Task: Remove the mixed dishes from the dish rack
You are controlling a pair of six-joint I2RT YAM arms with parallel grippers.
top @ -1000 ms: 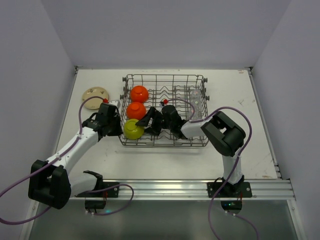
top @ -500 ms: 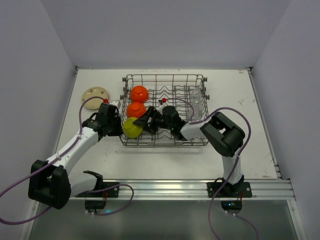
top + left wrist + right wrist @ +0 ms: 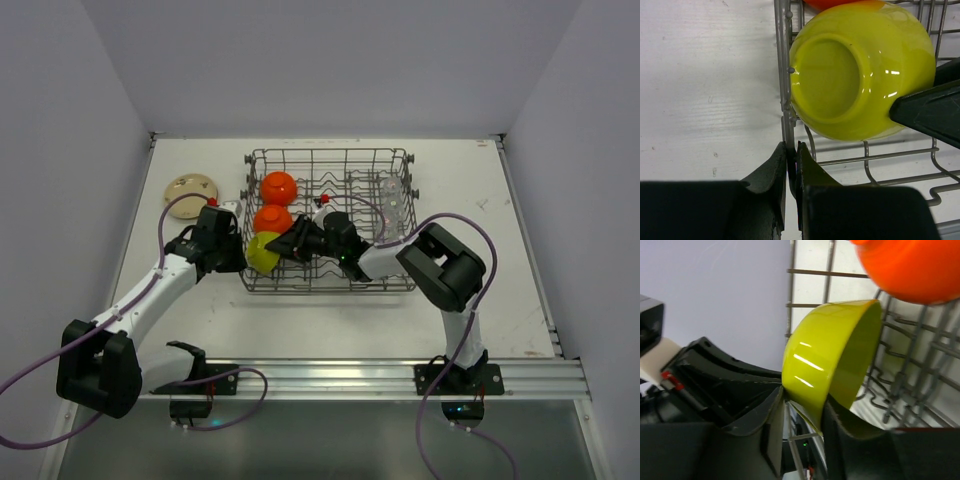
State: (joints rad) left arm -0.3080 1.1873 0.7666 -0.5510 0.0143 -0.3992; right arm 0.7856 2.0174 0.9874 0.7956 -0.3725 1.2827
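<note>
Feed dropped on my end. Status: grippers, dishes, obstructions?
Left gripper shut on dish rack edge wire. Right gripper closing on yellow-green bowl wall, bowl tilted at rack's edge. Orange bowl close beside it.

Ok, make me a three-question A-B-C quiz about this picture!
1. Where is the beige plate, compared with the dish rack? A) inside it B) on the table to its left C) on top of it
2. How many orange bowls sit in the rack? A) two B) one C) four
3. The right gripper is: A) open and empty B) holding a glass C) closing on the yellow-green bowl's rim
Answers: 1B, it lies outside the wires; 2A, the top view shows two; 3C, its fingers are closing on the rim.
</note>
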